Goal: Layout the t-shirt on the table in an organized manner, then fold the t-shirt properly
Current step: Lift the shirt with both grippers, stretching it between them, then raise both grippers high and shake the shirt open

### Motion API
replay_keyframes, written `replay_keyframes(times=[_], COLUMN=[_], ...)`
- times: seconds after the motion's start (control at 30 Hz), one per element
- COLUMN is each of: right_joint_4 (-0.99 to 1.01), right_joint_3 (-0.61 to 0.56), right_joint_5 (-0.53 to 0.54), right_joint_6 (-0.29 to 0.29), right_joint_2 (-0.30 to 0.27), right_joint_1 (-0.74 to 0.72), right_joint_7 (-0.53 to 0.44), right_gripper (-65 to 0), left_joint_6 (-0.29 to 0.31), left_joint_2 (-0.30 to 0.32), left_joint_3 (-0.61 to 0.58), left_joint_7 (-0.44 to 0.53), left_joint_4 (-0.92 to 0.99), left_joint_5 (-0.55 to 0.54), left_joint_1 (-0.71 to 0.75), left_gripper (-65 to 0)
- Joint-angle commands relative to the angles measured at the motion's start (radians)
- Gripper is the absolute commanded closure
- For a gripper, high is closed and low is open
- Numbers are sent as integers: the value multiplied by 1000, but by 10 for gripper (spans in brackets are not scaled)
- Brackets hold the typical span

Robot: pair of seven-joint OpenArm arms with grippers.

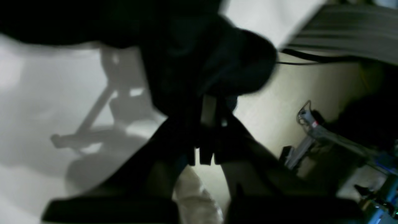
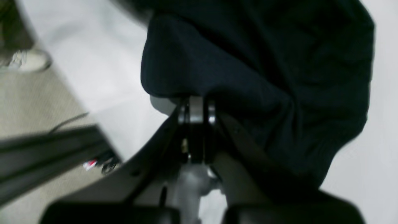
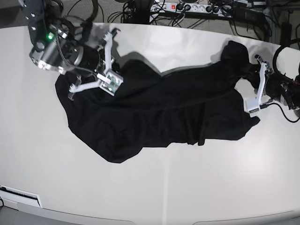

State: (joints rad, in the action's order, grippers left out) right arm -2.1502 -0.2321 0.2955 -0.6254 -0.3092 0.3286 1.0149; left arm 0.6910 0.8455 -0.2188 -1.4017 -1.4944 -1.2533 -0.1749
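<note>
**Shirt stretched between both arms, both grippers pinched on cloth**

You have the shirt lying on the table, spread as a long dark band across its upper half in the base view. It is rumpled, with ridges running lengthwise and an uneven lower edge that dips to a lobe at lower left.

Right gripper: you see it at the shirt's upper left end in the base view. In the right wrist view, the gripper has its jaws drawn together on a bunched fold of the shirt, which balloons above and to the right of the tips. White table shows to the left of the cloth.

Left gripper: you see it at the shirt's opposite end, near the table's far right edge in the base view. In the left wrist view, blurred and dim, the gripper looks narrow, jaws together, with a dark lump of shirt bunched just above the tips. The table lies to the left there, carrying the arm's shadow.

Cables and a power strip lie beyond the table's far edge.
</note>
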Motion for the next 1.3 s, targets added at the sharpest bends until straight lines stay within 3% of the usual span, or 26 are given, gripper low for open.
replay_keyframes(times=[0.0, 0.17, 0.37, 0.7, 0.93, 1.07, 1.27], right_joint_4=[-42, -152, -206, -206, -206, -206, -206], right_joint_3=[4, 4, 4, 4, 4, 4, 4], right_joint_5=[24, 80, 180, 176, 185, 281, 303], right_joint_6=[-10, -32, -61, -63, -55, -73, -73], right_joint_2=[-26, -124, -228, -391, -406, -409, -409], right_joint_1=[30, 163, 278, 345, 362, 362, 361], right_joint_7=[5, 55, 112, 161, 174, 220, 225], right_gripper=[0, 0, 0, 0, 0, 0, 0], left_joint_6=[7, 7, 7, 7, 7, 7, 7], left_joint_2=[48, 146, 219, 378, 401, 401, 409], left_joint_3=[10, 10, 10, 10, 9, 9, 10], left_joint_7=[5, 5, 5, 5, 5, 5, 5], left_joint_4=[-40, -192, -286, -288, -288, -288, -288], left_joint_5=[-45, -148, -230, -230, -230, -227, -134], left_joint_1=[-20, -19, -19, 79, 236, 338, 405], left_gripper=[0, 0, 0, 0, 0, 0, 0])
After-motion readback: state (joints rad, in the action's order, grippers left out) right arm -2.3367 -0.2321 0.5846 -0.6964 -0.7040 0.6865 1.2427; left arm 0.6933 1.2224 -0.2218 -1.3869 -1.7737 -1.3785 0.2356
